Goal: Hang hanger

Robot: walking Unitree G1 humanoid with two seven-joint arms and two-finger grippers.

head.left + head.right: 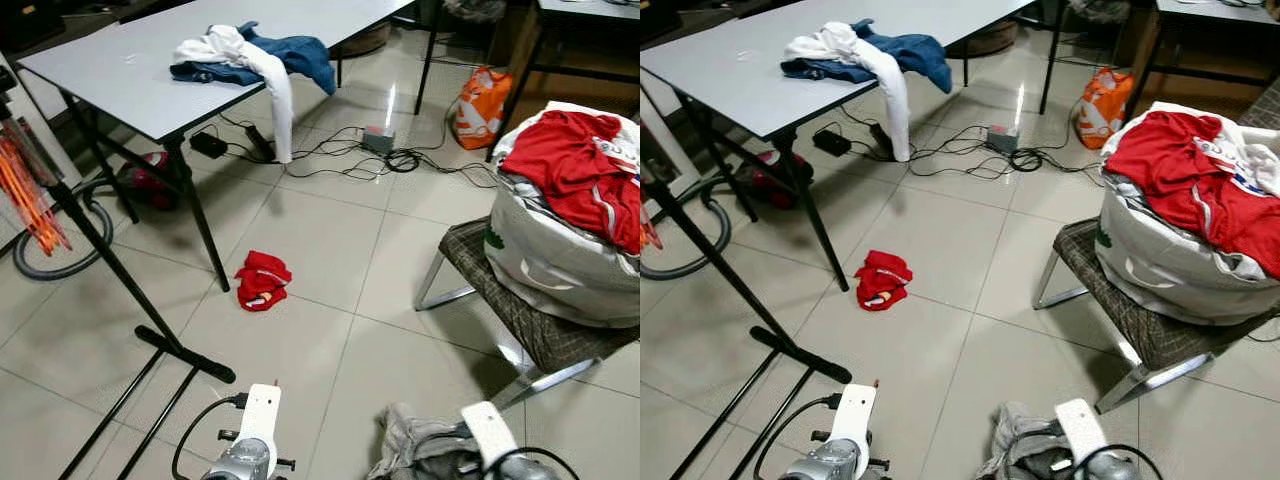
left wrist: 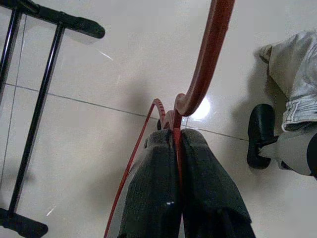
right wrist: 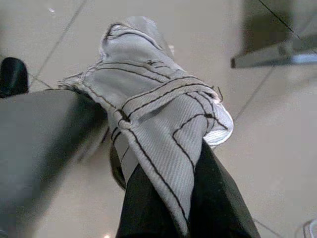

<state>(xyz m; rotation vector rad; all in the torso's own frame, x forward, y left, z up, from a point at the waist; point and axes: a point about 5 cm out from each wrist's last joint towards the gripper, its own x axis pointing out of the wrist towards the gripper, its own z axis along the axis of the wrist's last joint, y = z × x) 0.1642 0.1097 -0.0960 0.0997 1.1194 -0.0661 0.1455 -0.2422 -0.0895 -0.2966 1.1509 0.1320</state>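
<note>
We stand over a tiled floor strewn with laundry. The grey table [image 1: 120, 75] fills the upper left of the head view, white and blue clothes [image 1: 250, 55] heaped at its near edge. At right a chair [image 1: 520, 320] carries a white bag [image 1: 560, 260] overflowing with red garments [image 1: 570, 160]. The black drying rack [image 1: 120, 290], the likely place to hang, runs down the left edge, a bunch of orange hangers [image 1: 25, 195] on it at far left. A tangle of cables [image 1: 370, 155] lies beside the table, and a small red garment [image 1: 262, 280] sits mid-floor.

Our left gripper [image 2: 177, 136] is clamped tight on the red hanger [image 2: 208, 54], fingers [image 2: 153, 188] pressed together just below the curve, low over the tiles at the bottom of the head view. We judge the hanger light, stiff and smooth, apt to swivel in a thin pinch; holding near the hook should leave the hook free for the rail.

Our right gripper [image 3: 185, 163] pinches a grey-white striped cloth [image 3: 158, 99], soft and limp, draped over its fingers.

The rack's foot [image 2: 64, 22] lies near the left gripper, and the table leg [image 1: 200, 220] crowds the approach.
</note>
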